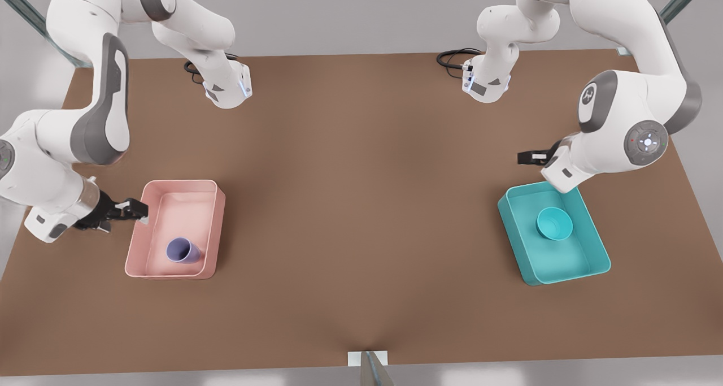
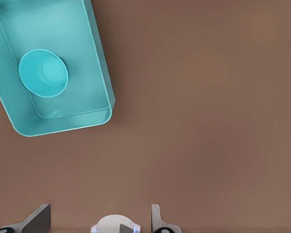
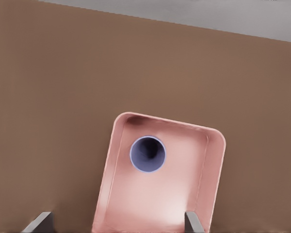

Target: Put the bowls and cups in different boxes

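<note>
At the front view's left, the right gripper (image 1: 131, 210) hung wide open and empty beside the pink box (image 1: 210, 234), which held 1 lavender cup (image 1: 182, 250): light, stiff, probably best pinched across its rim. At the right, the left gripper (image 1: 528, 157), spread open and empty, hovered near the teal box (image 1: 594, 246) holding 1 teal bowl (image 1: 554, 223), light and likely slippery. 2 boxes total.
</note>
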